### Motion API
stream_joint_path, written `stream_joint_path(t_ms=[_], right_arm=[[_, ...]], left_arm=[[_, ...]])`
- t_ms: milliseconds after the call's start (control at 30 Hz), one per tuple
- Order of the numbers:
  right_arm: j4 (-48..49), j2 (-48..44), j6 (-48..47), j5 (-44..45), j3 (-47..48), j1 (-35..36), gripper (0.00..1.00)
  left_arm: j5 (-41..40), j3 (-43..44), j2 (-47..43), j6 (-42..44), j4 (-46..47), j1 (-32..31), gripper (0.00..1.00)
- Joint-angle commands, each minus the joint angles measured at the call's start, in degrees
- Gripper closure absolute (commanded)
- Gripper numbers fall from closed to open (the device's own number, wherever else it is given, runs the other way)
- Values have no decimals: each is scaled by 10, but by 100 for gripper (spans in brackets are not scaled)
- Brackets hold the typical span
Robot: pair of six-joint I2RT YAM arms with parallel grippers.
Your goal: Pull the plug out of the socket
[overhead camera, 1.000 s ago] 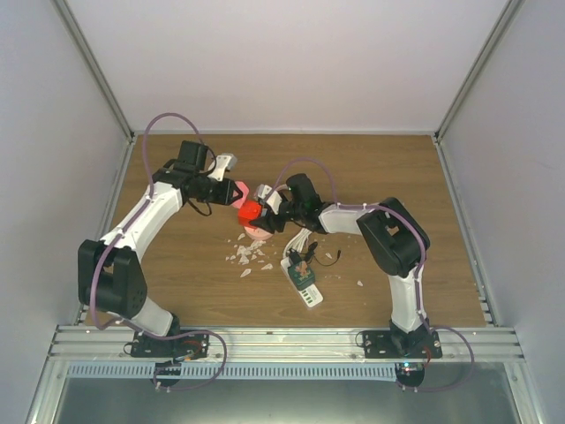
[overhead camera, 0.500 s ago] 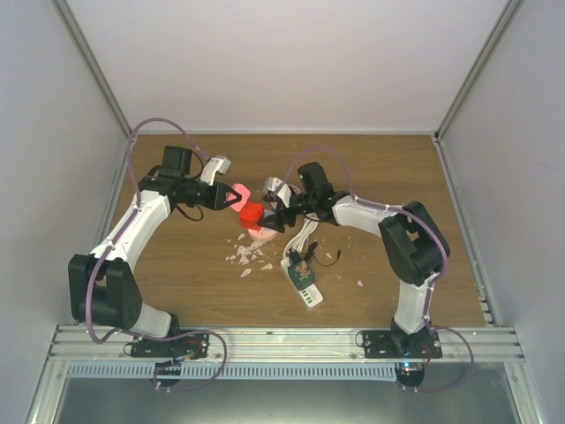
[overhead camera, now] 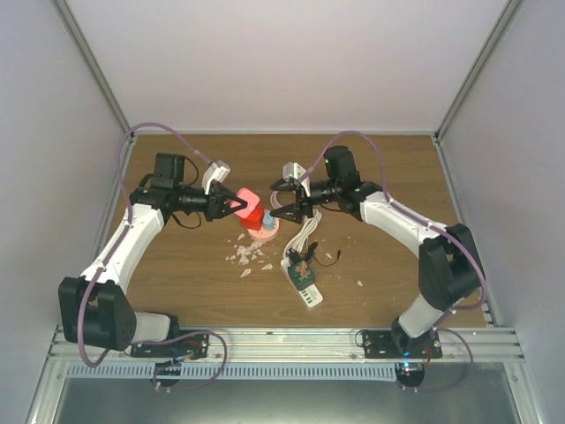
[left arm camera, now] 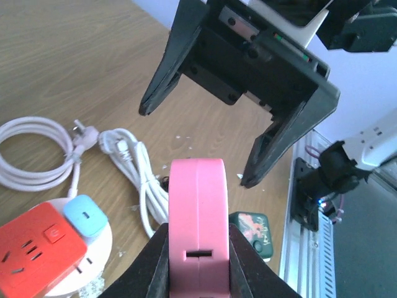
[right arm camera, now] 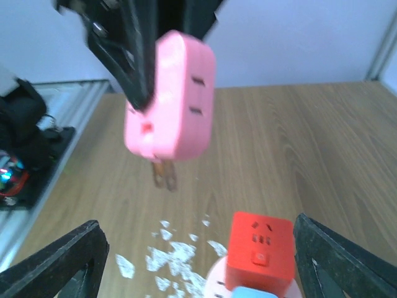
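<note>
The pink plug (overhead camera: pixel 246 195) is clamped by its flat sides in the left pincer (overhead camera: pixel 238 205), left of centre on the wooden surface (overhead camera: pixel 397 168). It hangs in the air, and the right wrist view shows its two prongs (right arm camera: pixel 164 175) bare and pointing down, so the pull looks done. Just right of and below it, the red socket cube (overhead camera: pixel 252 217) sits on a round base (overhead camera: pixel 262 233) with a small blue block (overhead camera: pixel 267 220) beside it, its slots empty and nothing holding it. White chips (overhead camera: pixel 247 256) are scattered in front of the base. Further right, the right pincer (overhead camera: pixel 279 201) stands with its fingers wide apart, facing the plug and gripping nothing. A coiled white cable (overhead camera: pixel 307 234) and a power strip (overhead camera: pixel 305 287) lie below it. The main risk I see is contact between the two pincers, which face each other closely. A careless swing by either arm could knock the plug loose from its grip. The grip also covers only the plug's rear end, so a sudden move might twist it free and drop it onto the cube or the chips. With the cube unrestrained, a lowering plug could catch it with a prong and tip it off the base.
</note>
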Motion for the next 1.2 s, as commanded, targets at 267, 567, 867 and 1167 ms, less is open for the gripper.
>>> stream_joint_path(t_ms=[267, 567, 867, 1167], right_arm=[[-109, -62, -4, -106, 4, 24, 28], [-92, -79, 50, -109, 12, 53, 33], [-61, -84, 106, -105, 8, 56, 56], [-54, -79, 129, -102, 11, 56, 89]], left_arm=[[121, -61, -60, 31, 112, -8, 91], [105, -69, -72, 61, 118, -57, 91], [65, -73, -79, 68, 123, -72, 91], [52, -71, -83, 74, 115, -75, 89]])
